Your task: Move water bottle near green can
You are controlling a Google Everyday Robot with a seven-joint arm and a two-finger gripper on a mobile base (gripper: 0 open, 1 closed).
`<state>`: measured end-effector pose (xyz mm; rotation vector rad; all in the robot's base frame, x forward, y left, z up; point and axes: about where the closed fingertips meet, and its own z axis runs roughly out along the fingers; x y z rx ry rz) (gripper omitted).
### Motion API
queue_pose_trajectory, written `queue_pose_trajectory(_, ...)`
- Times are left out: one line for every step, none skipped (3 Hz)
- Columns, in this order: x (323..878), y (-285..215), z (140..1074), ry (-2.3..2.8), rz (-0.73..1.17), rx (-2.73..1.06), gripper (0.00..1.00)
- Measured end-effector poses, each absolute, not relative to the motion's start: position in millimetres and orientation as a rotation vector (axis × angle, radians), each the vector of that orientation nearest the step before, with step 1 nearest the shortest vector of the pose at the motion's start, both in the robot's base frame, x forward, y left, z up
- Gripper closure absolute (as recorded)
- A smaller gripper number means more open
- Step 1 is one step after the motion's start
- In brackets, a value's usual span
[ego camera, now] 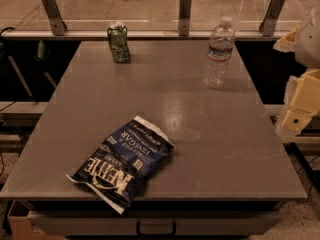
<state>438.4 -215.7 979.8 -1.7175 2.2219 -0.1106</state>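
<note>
The bottle (219, 54) stands upright near the far right corner of the table (200, 134), well in from the back edge, with nothing touching it. It is tall, narrow and thin-walled, so I judge it easy to tip. A glancing touch on the approach, or a grip taken high near the cap, could send it over. A hard squeeze on the ribbed plastic could buckle it and let it slip. How full it is I cannot tell, so its weight is a guess. The can (119, 43) stands well apart from it at the far left, near the back edge, and looks dented and a little crooked. If the bottle is carried too far or set down too close, it could knock the can over and leave it rolling. The can stands nearer the back edge than the bottle, so a push in that direction could send it off the table toward the rail posts (185, 6). The chip bag (122, 164) lies near the front edge, well clear of the line between the two, and is unlikely to interfere. The gripper (299, 109) hangs at the right edge of view, beside the table's right side and apart from the bottle. It is open.
</note>
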Motion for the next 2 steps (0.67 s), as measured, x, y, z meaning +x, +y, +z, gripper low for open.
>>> queue_pose_trajectory(438,-216,980,2.222,-0.111,-1.717,0.00)
queue_pose_trajectory(461,-222,972,2.215,-0.095,-1.658,0.00)
